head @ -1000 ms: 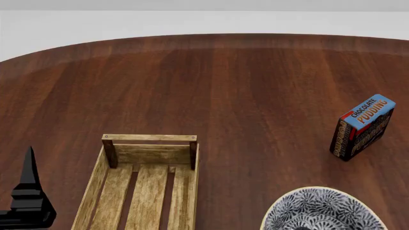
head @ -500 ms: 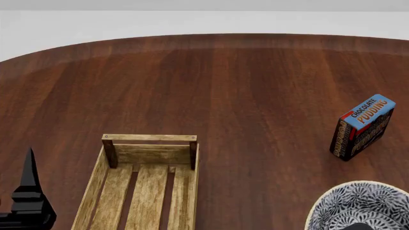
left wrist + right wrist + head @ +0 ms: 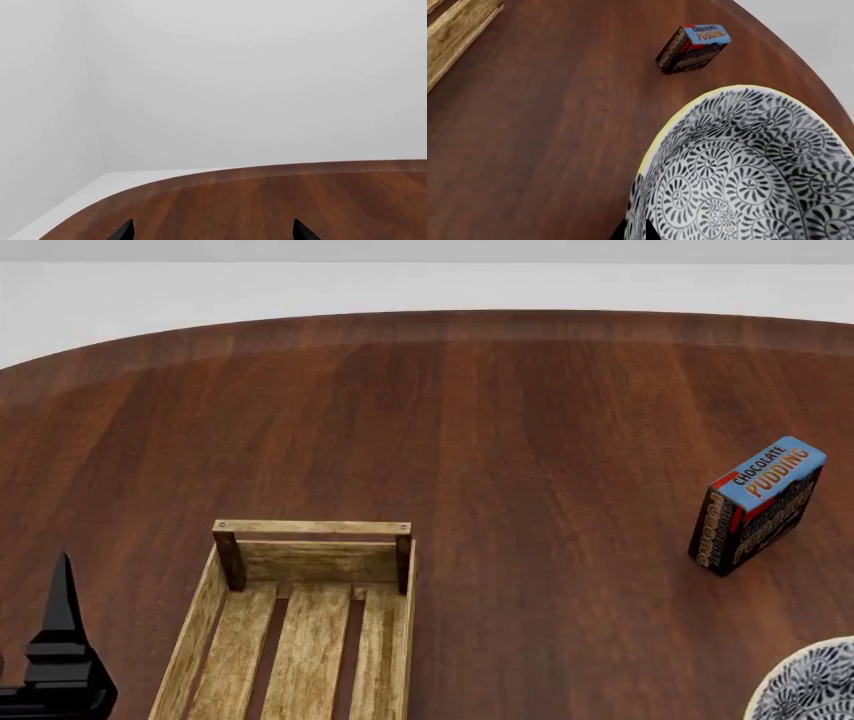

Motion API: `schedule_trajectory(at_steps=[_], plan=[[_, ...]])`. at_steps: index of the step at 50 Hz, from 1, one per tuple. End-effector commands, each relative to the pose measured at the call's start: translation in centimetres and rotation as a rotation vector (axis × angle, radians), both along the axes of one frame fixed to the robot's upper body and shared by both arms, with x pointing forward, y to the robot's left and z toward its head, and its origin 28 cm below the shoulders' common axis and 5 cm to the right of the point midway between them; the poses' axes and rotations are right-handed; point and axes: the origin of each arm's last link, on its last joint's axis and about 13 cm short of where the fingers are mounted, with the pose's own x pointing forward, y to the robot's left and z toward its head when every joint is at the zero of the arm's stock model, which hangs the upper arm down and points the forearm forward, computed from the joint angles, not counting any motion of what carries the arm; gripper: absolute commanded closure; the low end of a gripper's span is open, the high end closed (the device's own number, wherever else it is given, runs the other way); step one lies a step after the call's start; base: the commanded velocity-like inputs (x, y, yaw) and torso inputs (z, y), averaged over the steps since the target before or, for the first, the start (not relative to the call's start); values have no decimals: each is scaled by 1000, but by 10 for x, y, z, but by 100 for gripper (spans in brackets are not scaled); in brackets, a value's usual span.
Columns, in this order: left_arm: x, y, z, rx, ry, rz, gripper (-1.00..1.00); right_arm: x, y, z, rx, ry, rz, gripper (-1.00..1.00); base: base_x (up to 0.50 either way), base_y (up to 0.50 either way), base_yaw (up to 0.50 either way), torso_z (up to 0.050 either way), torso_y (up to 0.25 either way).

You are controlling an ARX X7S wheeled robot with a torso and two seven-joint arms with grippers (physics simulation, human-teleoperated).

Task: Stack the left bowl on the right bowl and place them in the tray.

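Bowl (image 3: 747, 170): round, black-and-white swirl pattern, yellow rim, at the near right of the glossy wood counter (image 3: 507, 440), grasped at its rim by the right jaws. Slatted light-wood tray (image 3: 300, 630): near left. Left jaws released.

the bowl (image 3: 809, 688) and tray (image 3: 230, 558) are cut off by the head view's lower edge.

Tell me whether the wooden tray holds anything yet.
Empty as far as shown: the tray shows only bare slats in the head view. Its near end is cut off. The patterned bowl sits outside it.
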Motion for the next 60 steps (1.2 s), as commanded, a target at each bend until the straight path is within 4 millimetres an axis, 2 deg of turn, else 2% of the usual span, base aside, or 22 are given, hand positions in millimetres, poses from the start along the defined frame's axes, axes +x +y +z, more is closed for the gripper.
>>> schedule_trajectory(at_steps=[1, 28, 43, 60], plan=[[0, 0, 0, 4, 1, -2, -100, -6, -11, 4, -40, -5, -69, 100, 0, 0, 0, 0, 0], [0, -1, 0, 6, -1, -5, -100, -19, -30, -12, -15, 33, -151, 100, 0, 0, 0, 0, 0], [0, -3, 1, 9, -2, -9, -100, -9, -41, -16, 27, 46, -178, 100, 0, 0, 0, 0, 0], [0, -2, 2, 7, -4, -8, -100, 7, -44, -11, 32, 54, -182, 100, 0, 0, 0, 0, 0]])
